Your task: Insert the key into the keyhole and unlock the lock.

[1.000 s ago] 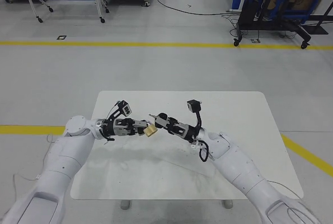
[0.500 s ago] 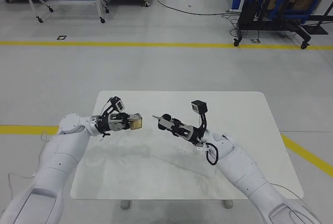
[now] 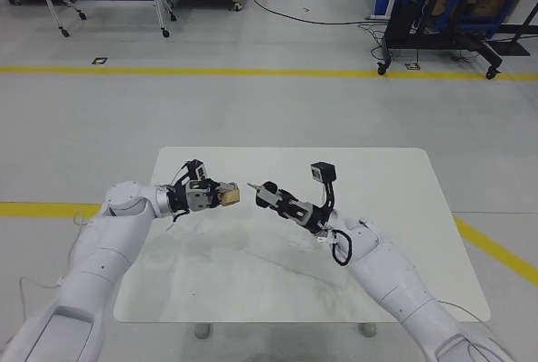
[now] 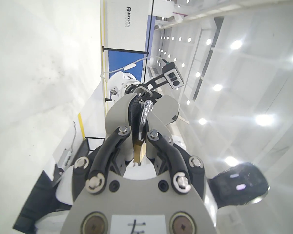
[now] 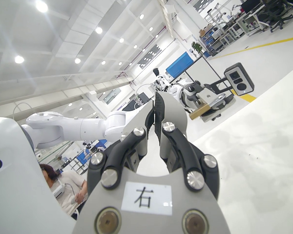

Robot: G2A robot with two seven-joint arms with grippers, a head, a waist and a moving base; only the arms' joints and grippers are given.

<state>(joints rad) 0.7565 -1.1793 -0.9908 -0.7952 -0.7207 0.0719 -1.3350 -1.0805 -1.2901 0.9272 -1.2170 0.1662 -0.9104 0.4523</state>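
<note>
both clamped: left gripper (image 3: 216, 194) on lock (image 3: 231, 194), right gripper (image 3: 263, 193) on key (image 3: 250, 186); key tip near lock, apart.

Left wrist view:
- White label (image 4: 138, 224) on the grey base plate of the left gripper (image 4: 146, 105), set between two brass-coloured screw heads. It carries one black character, partly cut by the picture's edge.
- Tall white panel (image 4: 117, 32) in the room behind. It carries one short line of dark capital letters (image 4: 128, 16), preceded by a small logo mark. The line is legible and is a brand name, so it is not transcribed.

Right wrist view:
- White rectangular label (image 5: 146, 198) on the base plate of the right gripper (image 5: 156, 103), also between two brass-coloured screw heads. It carries one black character, whole and sharp, different from the one on the left gripper.
</note>
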